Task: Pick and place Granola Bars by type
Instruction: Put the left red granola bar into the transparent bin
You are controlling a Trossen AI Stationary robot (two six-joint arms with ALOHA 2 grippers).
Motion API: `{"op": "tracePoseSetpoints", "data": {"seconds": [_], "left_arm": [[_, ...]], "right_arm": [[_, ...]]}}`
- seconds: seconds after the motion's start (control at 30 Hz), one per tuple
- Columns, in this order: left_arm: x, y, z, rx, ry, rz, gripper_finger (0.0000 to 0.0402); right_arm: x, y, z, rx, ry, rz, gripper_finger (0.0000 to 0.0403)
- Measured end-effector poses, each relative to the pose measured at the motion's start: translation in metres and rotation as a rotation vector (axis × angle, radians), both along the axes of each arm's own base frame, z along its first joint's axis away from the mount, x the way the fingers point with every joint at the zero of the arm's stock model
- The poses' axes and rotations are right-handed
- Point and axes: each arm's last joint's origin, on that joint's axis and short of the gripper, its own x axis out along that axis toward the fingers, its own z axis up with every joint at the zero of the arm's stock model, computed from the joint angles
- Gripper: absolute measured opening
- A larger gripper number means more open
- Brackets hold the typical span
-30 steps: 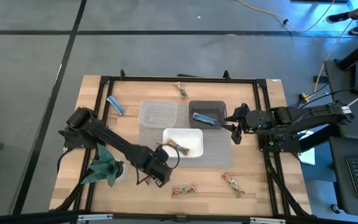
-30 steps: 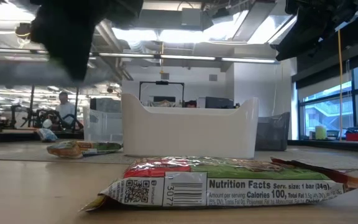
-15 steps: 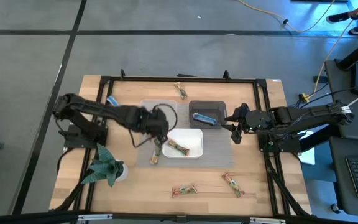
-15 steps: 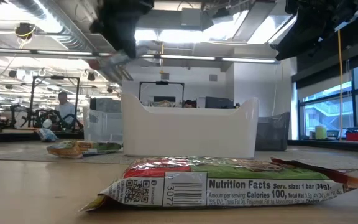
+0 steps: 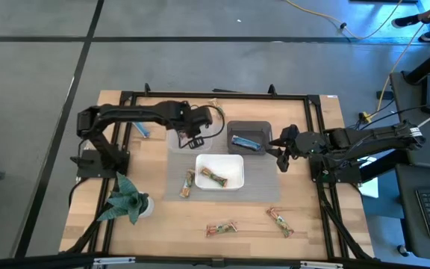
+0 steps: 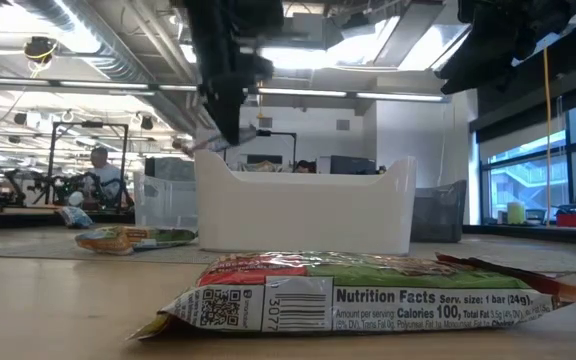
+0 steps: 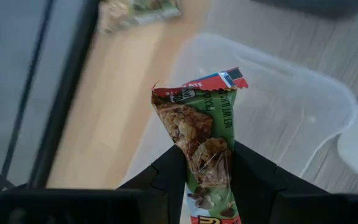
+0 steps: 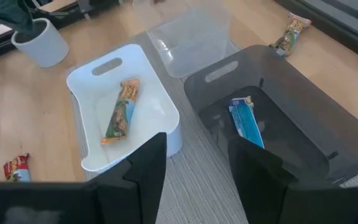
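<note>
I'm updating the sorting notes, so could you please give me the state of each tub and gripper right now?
left gripper: shut on a green granola bar, over the clear tub
clear tub: empty
white tub: holds one tan bar
dark tub: holds one blue bar
right gripper: empty, beside dark tub

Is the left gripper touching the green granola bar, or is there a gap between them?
Touching. In the left wrist view, the left gripper has both dark fingers pressed against the sides of the green granola bar, holding it above the clear tub.
</note>
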Motion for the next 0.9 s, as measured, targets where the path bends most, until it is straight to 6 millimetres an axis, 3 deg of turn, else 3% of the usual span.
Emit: {"op": "tracePoseSetpoints", "data": {"seconds": [0.27,0.57,0.7,0.9], "left_arm": [[0.013,0.019,-0.042,-0.073,0.154,-0.079,0.0104],[0.026,0.024,-0.089,-0.110,0.305,-0.136,0.0104],[0.028,0.025,-0.102,-0.124,0.342,-0.135,0.0104],[0.028,0.025,-0.103,-0.117,0.353,-0.149,0.0104]], "right_arm": [[0.000,0.000,0.000,-0.002,0.004,0.002,0.0174],[0.000,0.000,0.000,-0.004,0.004,0.003,0.0174],[0.000,0.000,0.000,-0.004,0.005,0.003,0.0174],[0.000,0.000,0.000,-0.004,0.004,0.003,0.0174]]}}
